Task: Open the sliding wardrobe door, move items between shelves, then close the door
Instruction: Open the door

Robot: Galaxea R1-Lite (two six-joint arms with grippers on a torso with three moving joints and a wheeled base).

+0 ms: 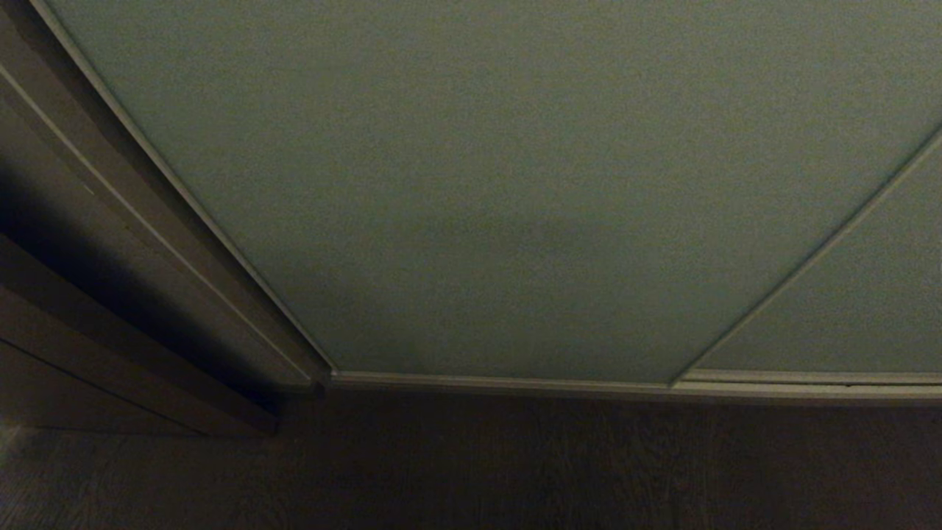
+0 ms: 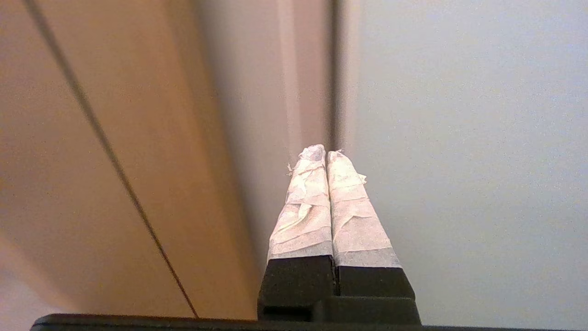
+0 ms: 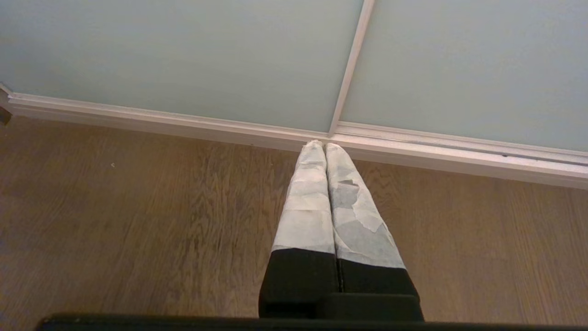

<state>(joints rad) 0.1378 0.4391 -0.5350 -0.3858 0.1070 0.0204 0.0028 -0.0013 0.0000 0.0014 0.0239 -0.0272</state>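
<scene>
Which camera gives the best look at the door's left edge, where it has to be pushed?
The left wrist view: the shut left gripper points right at the door edge beside the brown side panel. The head view shows that edge dimly, with no gripper. The right wrist view shows the bottom rail and the pale panels above it.

the head view is dim, its left side deep in shadow; the left wrist view is streaked with blur.

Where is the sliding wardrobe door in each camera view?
Head view: sliding wardrobe door fills the centre and top.
Left wrist view: it is the pale panel beyond the shut left claw.
Right wrist view: it runs along the top.
Shared landmark: its light metal frame.
</scene>
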